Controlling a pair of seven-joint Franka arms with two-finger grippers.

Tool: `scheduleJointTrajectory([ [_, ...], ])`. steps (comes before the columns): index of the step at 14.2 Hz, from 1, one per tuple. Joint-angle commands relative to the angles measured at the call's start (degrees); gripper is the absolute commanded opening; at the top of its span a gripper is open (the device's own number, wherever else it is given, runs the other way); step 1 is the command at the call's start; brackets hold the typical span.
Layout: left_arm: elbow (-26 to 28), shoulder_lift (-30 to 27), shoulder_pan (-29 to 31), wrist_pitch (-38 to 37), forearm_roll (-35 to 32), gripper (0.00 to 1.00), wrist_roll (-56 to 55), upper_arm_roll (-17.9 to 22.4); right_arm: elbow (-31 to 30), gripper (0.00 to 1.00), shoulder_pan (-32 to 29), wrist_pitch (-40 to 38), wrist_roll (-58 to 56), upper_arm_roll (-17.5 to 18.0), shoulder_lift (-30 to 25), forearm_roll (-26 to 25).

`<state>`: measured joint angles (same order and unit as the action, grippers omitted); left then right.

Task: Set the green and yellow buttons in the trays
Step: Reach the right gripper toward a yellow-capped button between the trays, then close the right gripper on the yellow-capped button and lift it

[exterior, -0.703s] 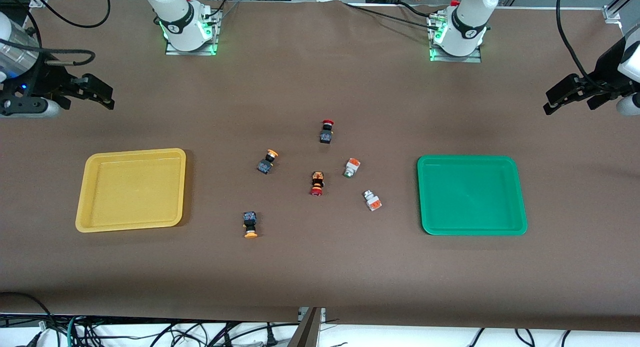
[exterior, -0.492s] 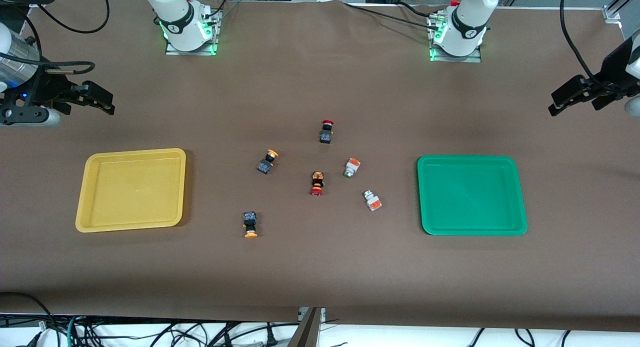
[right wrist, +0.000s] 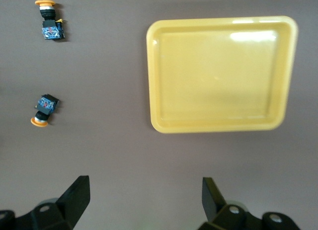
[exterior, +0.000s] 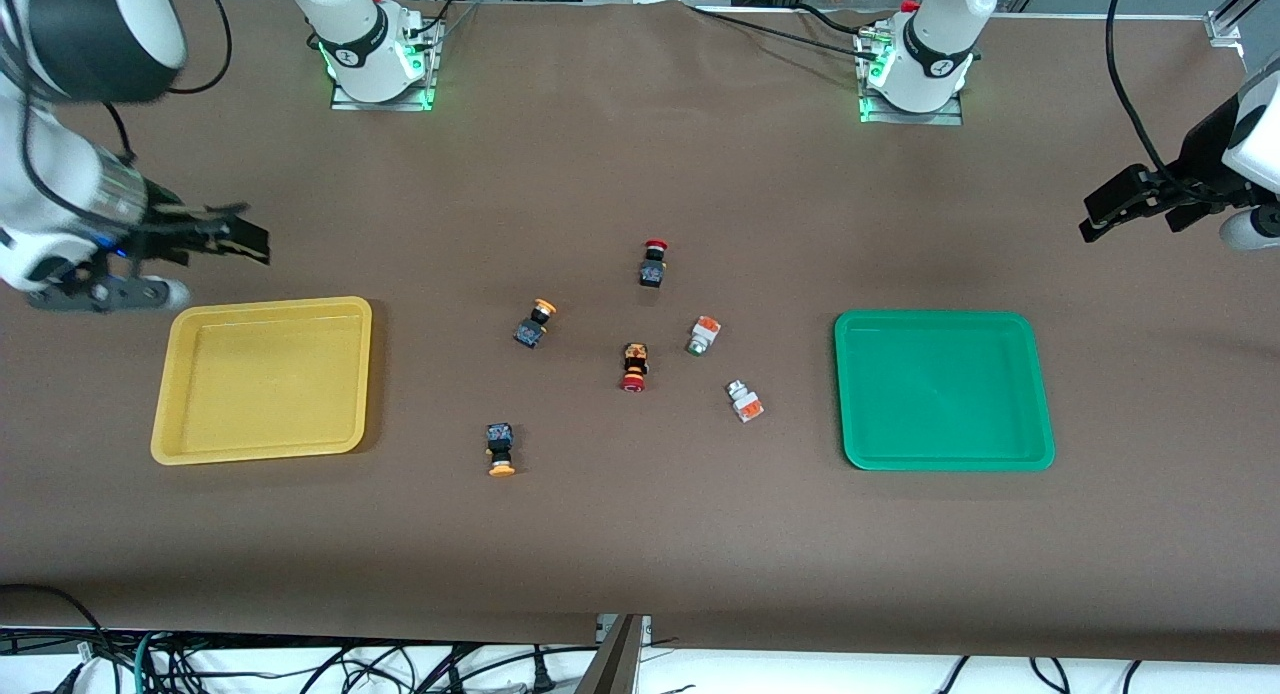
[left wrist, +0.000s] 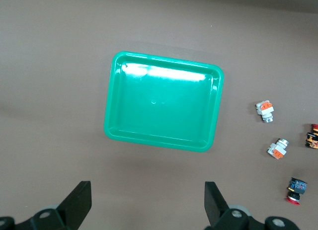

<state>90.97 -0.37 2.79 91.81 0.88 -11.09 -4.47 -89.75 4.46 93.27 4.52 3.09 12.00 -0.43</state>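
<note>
Moved: right tool (exterior: 245, 236) now over counter (exterior: 640, 534) by yellow tray (exterior: 170, 374); left tool (exterior: 1100, 214) barely shifted.
Tools: both spread apart, empty.
Buttons: yellow-capped pair (exterior: 533, 323) (exterior: 500, 448) mid-counter, toward right arm's end; white-and-orange pair (exterior: 703, 335) (exterior: 744, 401) beside green tray (exterior: 850, 394).

1. this is a robotics lab, not a home.
2. a long table (exterior: 640, 534) with a plain brown cover carries two arm bases (exterior: 375, 59) bolted along one edge, with green lights.
3. below the table's edge nearest the front camera, many loose cables (exterior: 300, 664) lie on the floor.
</note>
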Motion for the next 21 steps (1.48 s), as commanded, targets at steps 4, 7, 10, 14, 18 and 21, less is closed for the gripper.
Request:
scheduleJointTrajectory([
  [4,-1.3,0.2,0.5,-0.1,-0.2,1.00,-0.5,0.2,1.5,1.00,14.1,20.9,27.8,0.3,17.0,0.1],
  [7,-1.3,0.2,0.5,-0.1,-0.2,1.00,-0.5,0.0,1.5,1.00,20.9,29.9,41.9,0.3,23.4,0.3],
  [10,-1.2,0.1,0.5,-0.2,-0.1,1.00,-0.5,-0.1,1.2,1.00,23.7,32.6,45.9,0.2,27.9,0.2],
  [14,-1.2,0.0,0.0,-0.5,-0.1,1.00,-0.6,-0.2,-1.4,1.00,23.9,32.9,46.0,0.2,29.2,0.3],
  [18,-1.1,0.3,0.1,-0.2,-0.2,1.00,-0.6,0.1,-4.5,1.00,24.0,34.3,46.0,0.2,29.2,0.3],
  [21,-1.1,0.2,0.3,-0.4,-0.3,1.00,-0.4,0.0,-6.1,0.55,24.1,34.8,46.2,0.2,28.8,0.3],
])
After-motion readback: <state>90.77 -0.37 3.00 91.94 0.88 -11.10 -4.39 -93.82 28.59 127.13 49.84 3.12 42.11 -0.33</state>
